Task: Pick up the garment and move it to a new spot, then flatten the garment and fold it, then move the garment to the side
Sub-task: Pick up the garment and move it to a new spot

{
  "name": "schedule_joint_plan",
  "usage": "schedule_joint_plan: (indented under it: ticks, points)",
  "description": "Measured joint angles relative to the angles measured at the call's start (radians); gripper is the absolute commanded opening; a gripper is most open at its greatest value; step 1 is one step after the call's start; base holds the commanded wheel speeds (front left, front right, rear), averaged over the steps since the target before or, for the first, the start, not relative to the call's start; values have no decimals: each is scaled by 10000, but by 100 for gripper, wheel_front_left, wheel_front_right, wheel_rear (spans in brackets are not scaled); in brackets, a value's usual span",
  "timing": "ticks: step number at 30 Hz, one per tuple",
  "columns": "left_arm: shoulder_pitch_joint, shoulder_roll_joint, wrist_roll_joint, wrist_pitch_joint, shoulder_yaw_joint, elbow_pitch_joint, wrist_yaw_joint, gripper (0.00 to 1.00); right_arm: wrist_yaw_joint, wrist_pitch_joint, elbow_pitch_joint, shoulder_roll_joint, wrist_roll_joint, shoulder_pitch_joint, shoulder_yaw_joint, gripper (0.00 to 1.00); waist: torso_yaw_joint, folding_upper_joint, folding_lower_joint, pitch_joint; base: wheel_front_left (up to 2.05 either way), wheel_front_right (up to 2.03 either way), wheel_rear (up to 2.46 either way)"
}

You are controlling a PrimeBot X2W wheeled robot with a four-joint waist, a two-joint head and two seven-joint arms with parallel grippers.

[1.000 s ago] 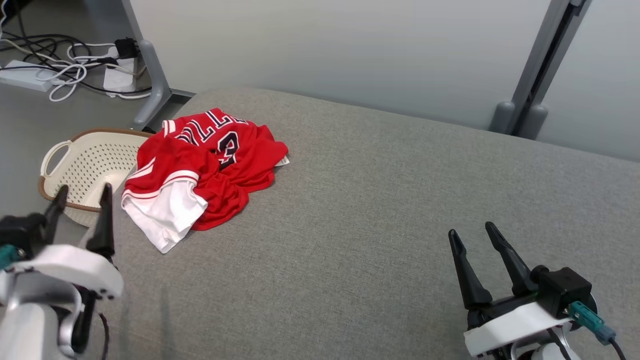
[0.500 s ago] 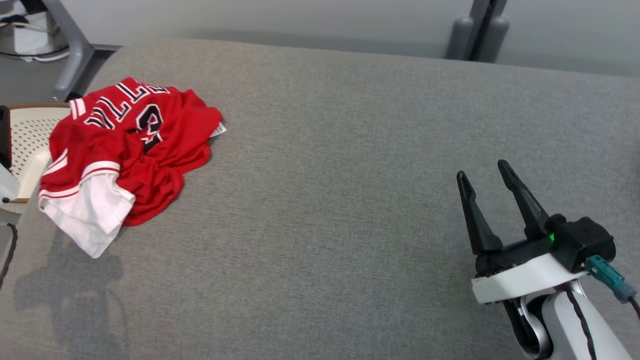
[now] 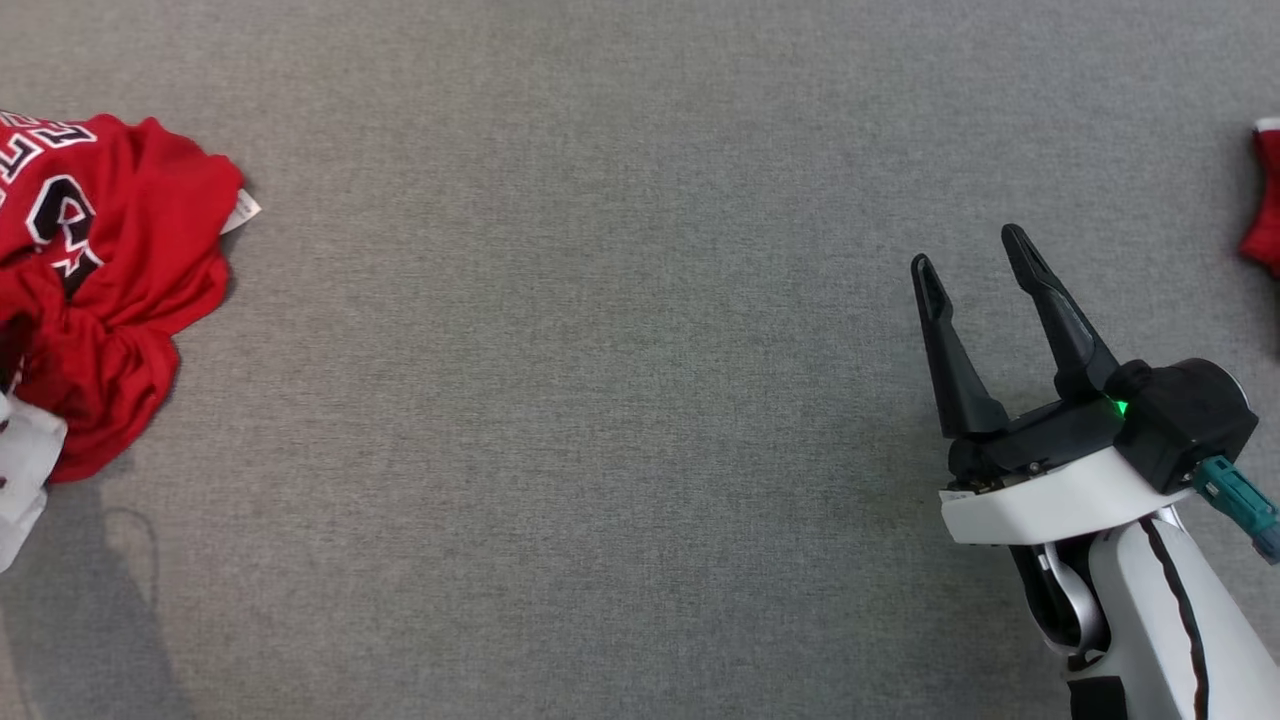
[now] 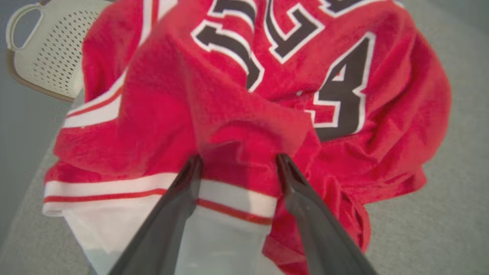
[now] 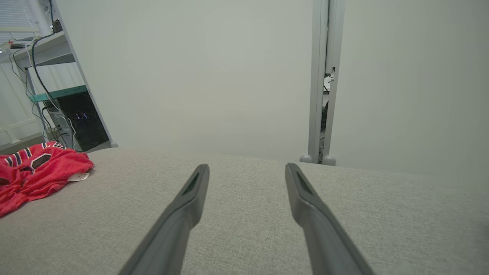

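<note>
The left gripper point(image 4: 238, 160) stands wide, its two long dark fingers point(image 4: 179, 206) set either side of a raised fold in the crumpled red basketball jersey with black, white-edged lettering point(image 4: 382, 95). The tips meet the cloth just above a white band with red stripes; whether they press on the fold cannot be told. The right gripper point(image 3: 966, 250) is spread just as wide and holds nothing, poised over bare grey woven fabric surface point(image 3: 600, 400), well apart from the jersey point(image 3: 120, 250). The jersey lies bunched at the surface's left end, a small white label point(image 3: 243, 210) poking from its edge. Beside it, off the surface, sits a cream perforated plastic basket with a brown rim point(image 4: 46, 49). A scrap of red cloth point(image 3: 1265, 200) shows at the far right edge. Beyond the surface stand a pale wall and a grey upright post point(image 5: 321, 76).
</note>
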Motion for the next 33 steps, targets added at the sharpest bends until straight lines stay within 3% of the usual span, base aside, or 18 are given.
schedule_joint_plan:
  ticks: [8,10,12,22,33]
  points:
    - [80,267,-888,903,-955,272,0,100,0,0,-29,15,-31,-34,-148,100,-321,0,0,345,0,0,0]
    - [88,307,-1018,669,-1122,217,0,58,0,0,-13,38,-42,-35,-142,100,-293,0,0,318,0,0,0]
    - [86,360,-1112,416,-1327,127,0,0,0,0,12,54,-42,-44,-113,100,-259,0,0,251,0,0,0]
    - [62,1001,-1361,-399,-2665,-554,0,0,0,0,378,242,167,117,40,100,-226,0,0,-750,0,0,0]
    - [-447,1870,-1344,-405,-4755,-3340,0,0,0,0,669,527,608,882,42,100,-664,0,0,-2783,0,0,0]
